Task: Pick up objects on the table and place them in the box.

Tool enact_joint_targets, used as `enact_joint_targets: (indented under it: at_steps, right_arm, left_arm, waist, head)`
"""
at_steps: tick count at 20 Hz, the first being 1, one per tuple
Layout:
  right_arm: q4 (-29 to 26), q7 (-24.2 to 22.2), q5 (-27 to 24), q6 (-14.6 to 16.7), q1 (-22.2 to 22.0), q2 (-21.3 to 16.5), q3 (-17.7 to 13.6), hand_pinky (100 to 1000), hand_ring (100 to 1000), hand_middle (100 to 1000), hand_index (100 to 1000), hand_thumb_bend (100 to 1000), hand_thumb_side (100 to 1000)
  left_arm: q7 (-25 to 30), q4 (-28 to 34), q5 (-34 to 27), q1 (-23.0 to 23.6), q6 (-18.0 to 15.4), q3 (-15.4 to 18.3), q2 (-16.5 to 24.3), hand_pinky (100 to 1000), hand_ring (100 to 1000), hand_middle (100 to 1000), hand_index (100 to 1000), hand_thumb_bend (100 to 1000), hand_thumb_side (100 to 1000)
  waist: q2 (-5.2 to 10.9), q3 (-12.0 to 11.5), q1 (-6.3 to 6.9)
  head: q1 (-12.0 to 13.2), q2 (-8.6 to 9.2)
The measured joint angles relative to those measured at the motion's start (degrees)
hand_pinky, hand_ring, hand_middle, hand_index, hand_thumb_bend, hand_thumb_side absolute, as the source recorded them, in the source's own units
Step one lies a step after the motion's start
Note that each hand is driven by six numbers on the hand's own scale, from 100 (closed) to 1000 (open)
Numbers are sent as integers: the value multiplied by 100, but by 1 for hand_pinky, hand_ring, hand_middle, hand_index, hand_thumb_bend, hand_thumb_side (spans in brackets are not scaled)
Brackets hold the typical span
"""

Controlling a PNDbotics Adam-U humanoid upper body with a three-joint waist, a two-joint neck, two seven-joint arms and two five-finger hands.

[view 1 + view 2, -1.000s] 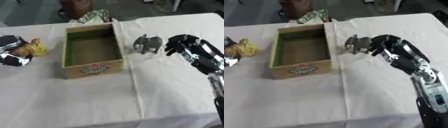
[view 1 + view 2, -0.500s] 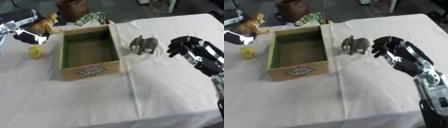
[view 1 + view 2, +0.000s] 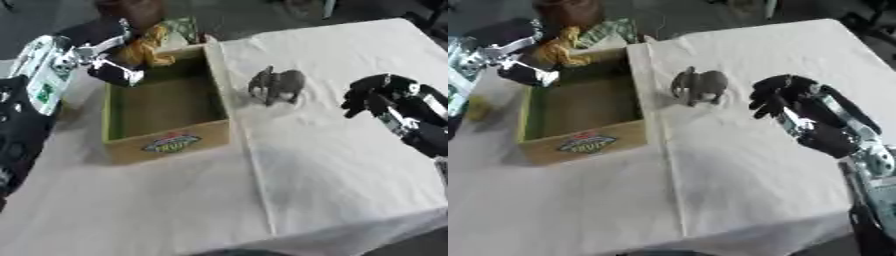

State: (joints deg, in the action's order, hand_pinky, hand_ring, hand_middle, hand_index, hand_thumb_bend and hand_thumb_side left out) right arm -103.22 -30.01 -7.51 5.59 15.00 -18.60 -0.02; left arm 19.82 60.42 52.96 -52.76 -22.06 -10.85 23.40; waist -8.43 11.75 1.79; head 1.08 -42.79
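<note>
Since the earlier frames, the yellow toy animal (image 3: 147, 46) has been carried from the left of the worktop (image 3: 332, 165) to the far left corner of the box (image 3: 166, 137), gripped in the left robot hand (image 3: 105, 60). Nearest, at the right, the right robot hand (image 3: 785, 97) is seen with fingers curled and nothing held, near a grey toy elephant (image 3: 277, 85) standing just beside the box. A good release is judged to need the toy moved fully over the opening before the fingers are opened. Nothing can be made out inside the box. A small yellow object (image 3: 479, 107) lies left of it.
</note>
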Motion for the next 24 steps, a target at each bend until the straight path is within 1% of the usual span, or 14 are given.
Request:
enact_joint_targets:
  at_steps: [4,9,10,12,13,14,15,17,18,19,21,22,24]
  right_arm:
    - [0,-59,-1,-26,42,52,28,614,670,647,764,100,486]
    - [0,-95,-1,-38,43,72,40,614,670,647,764,100,488]
    - [0,-98,-1,-38,44,72,40,614,670,647,763,100,488]
    - [0,-98,-1,-37,44,73,40,614,670,647,763,100,488]
    - [0,-98,-1,-37,44,73,40,614,670,647,763,100,487]
    - [0,-98,-1,-37,43,73,40,614,670,647,763,100,488]
    - [0,-98,-1,-37,42,73,40,614,670,647,764,100,487]
    - [0,-98,-1,-37,37,73,39,614,670,647,764,100,487]
    - [0,-98,-1,-37,34,73,39,614,670,647,764,100,486]
    - [0,-98,-1,-37,27,73,38,614,670,647,764,100,487]
    - [0,-98,-1,-37,10,73,38,614,670,647,764,100,487]
    - [0,-97,-1,-37,8,73,37,614,670,647,764,100,486]
    - [1,-95,-1,-37,-1,73,35,614,670,648,763,100,487]
  left_arm:
    - [-260,-237,272,160,-86,-66,-194,635,541,489,665,100,211]
    - [-286,-508,508,289,-184,-108,-348,645,560,510,685,100,150]
    - [-275,-535,535,304,-202,-121,-362,650,567,518,694,100,165]
    - [-234,-555,585,333,-240,-139,-381,650,567,518,694,100,165]
    - [-210,-559,602,334,-253,-140,-381,657,576,527,703,100,184]
    - [-183,-560,613,335,-262,-151,-380,689,618,581,753,211,314]
    - [-139,-559,630,336,-279,-177,-378,700,631,596,765,318,409]
    - [-2,-551,663,336,-323,-228,-361,725,670,633,796,541,584]
    - [86,-532,669,336,-347,-241,-333,739,690,654,810,616,642]
    - [180,-497,668,336,-372,-242,-294,748,704,670,819,663,676]
    - [380,-394,629,334,-412,-241,-182,764,731,702,833,723,729]
    - [477,-327,593,331,-421,-239,-118,765,733,706,833,729,739]
    - [672,-148,463,326,-414,-209,12,761,729,703,830,710,740]
  waist:
    - [-51,90,33]
    - [-69,97,59]
    - [-72,97,59]
    - [-73,96,59]
    - [-73,94,59]
    - [-73,88,59]
    - [-73,74,59]
    - [-69,40,58]
    - [-60,26,57]
    - [-42,11,57]
    - [-10,-22,57]
    - [-1,-38,57]
    - [18,-75,58]
  head:
    - [55,17]
    - [59,26]
    - [59,27]
    - [59,27]
    - [59,27]
    - [58,27]
    - [54,27]
    - [38,27]
    - [28,27]
    - [19,27]
    - [-7,27]
    - [-19,27]
    - [-41,26]
